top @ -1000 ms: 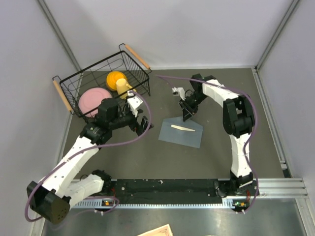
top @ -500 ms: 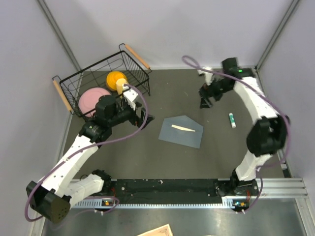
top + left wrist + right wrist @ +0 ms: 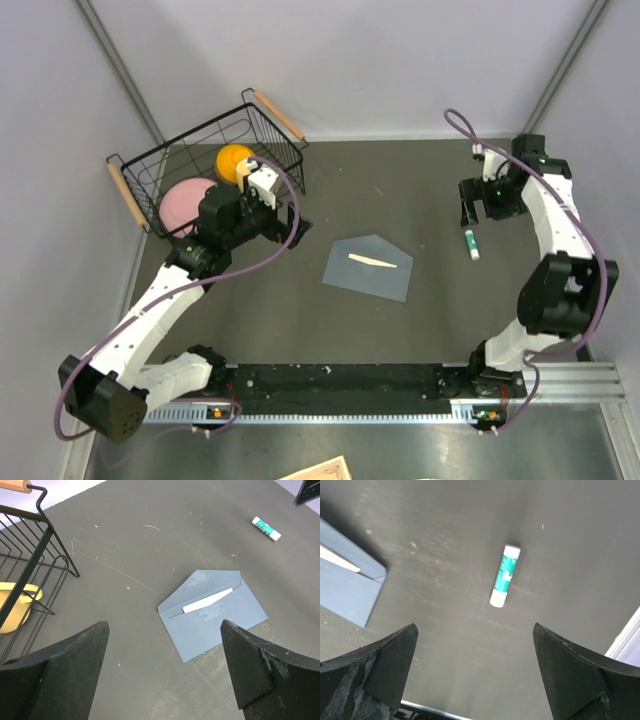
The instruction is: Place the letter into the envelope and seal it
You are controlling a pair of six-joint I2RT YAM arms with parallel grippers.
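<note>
Lying flat on the dark table (image 3: 400, 190), the blue-grey envelope (image 3: 368, 272) is showing a thin cream strip of the letter (image 3: 373, 260) along its flap edge. The right gripper (image 3: 475, 665) is hovering near a white-and-green glue stick (image 3: 470, 243) to the envelope's right, jaws spread wide, gripping nothing. The left gripper (image 3: 162, 677) is hanging beside a wire basket (image 3: 178, 132), likewise fully spread and empty, facing the envelope.

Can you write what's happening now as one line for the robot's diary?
left hand open, empty | right hand open, over glue stick | letter in envelope, edge showing | flap open
</note>
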